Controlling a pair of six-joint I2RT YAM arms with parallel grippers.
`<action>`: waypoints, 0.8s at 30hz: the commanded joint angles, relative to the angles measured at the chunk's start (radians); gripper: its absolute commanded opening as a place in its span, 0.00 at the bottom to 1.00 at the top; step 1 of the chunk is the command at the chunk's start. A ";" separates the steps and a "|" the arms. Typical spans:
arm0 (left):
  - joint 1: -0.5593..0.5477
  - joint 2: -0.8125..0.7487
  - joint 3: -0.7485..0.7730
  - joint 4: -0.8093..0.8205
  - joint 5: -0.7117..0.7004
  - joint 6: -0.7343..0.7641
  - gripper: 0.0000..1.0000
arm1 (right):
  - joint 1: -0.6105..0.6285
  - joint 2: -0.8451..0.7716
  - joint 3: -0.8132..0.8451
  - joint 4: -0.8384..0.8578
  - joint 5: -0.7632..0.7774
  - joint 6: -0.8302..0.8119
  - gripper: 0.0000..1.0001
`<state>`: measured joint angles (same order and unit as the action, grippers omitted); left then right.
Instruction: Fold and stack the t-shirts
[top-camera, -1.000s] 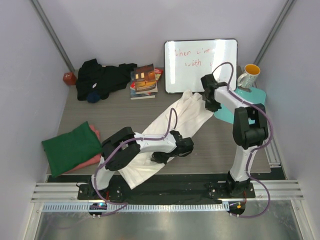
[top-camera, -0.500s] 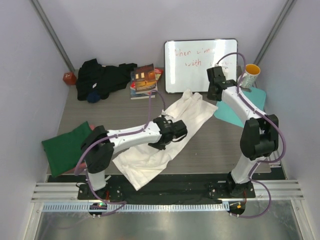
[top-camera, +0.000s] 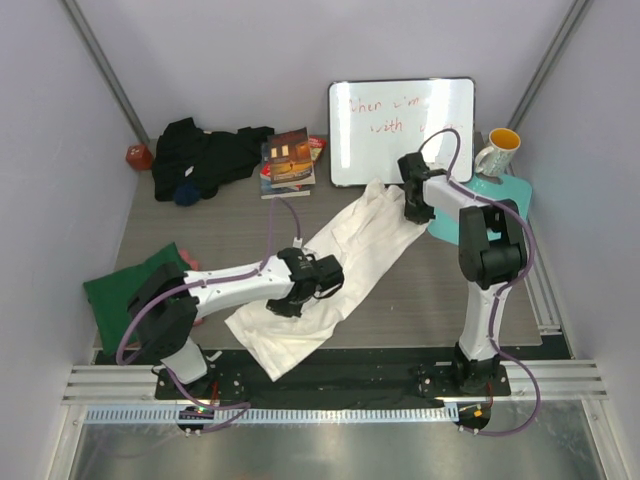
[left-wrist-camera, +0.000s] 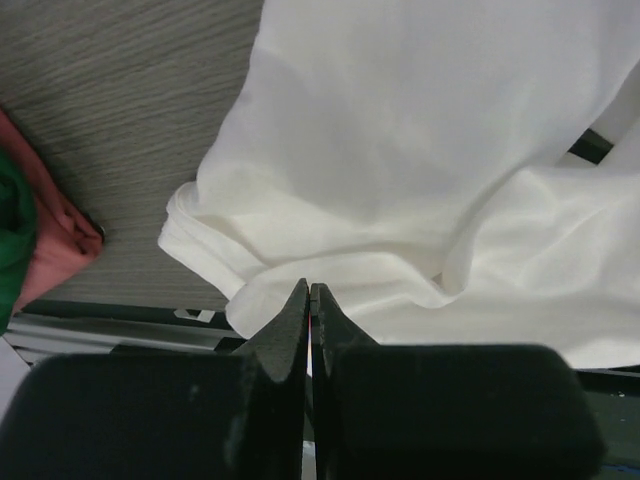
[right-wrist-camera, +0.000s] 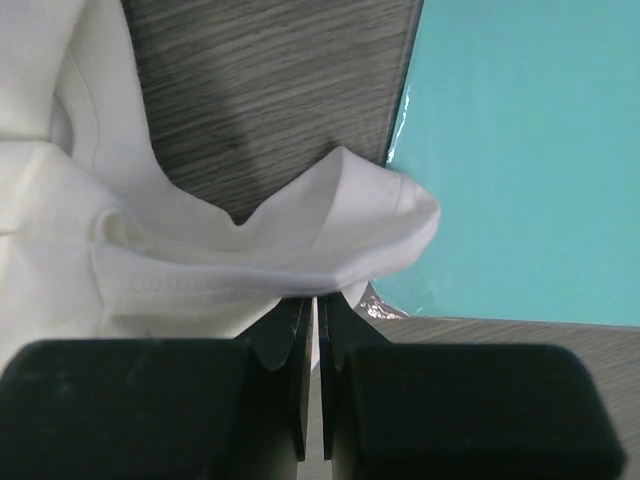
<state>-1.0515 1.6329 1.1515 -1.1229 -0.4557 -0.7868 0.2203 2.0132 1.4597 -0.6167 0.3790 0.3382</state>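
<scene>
White t-shirt (top-camera: 340, 255) lies diagonally across the table (top-camera: 440, 290), far end by the teal mat (right-wrist-camera: 520, 150). Your left gripper (left-wrist-camera: 310, 292) is shut and empty above it; your right gripper (right-wrist-camera: 312, 300) pinches its folds. Cloth looks light and limp; grip at hems.

whiteboard (top-camera: 400, 130): 12–1 o'clock, propped on back wall, red handwriting
books (top-camera: 288, 162): small stack, 11–12 o'clock, just left of whiteboard
teal mat (top-camera: 512, 192): flat, 2 o'clock, right table edge
mug (top-camera: 497, 152): white, yellow inside, upright on mat's far end
red object (top-camera: 138, 156): small, 10–11 o'clock corner, can't identify
table (top-camera: 420, 290): grey woodgrain
</scene>
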 joint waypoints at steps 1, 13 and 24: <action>-0.013 -0.025 -0.053 0.080 0.097 -0.022 0.00 | -0.001 0.047 0.048 0.026 0.021 0.007 0.10; -0.093 0.087 -0.205 0.164 0.170 -0.069 0.00 | -0.002 0.200 0.185 -0.049 0.090 0.009 0.09; -0.153 0.094 -0.168 0.147 0.212 -0.103 0.00 | -0.051 0.274 0.294 -0.083 0.087 0.001 0.09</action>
<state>-1.1721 1.7142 0.9707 -1.0080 -0.3279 -0.8360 0.2104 2.2257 1.7359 -0.7132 0.4587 0.3351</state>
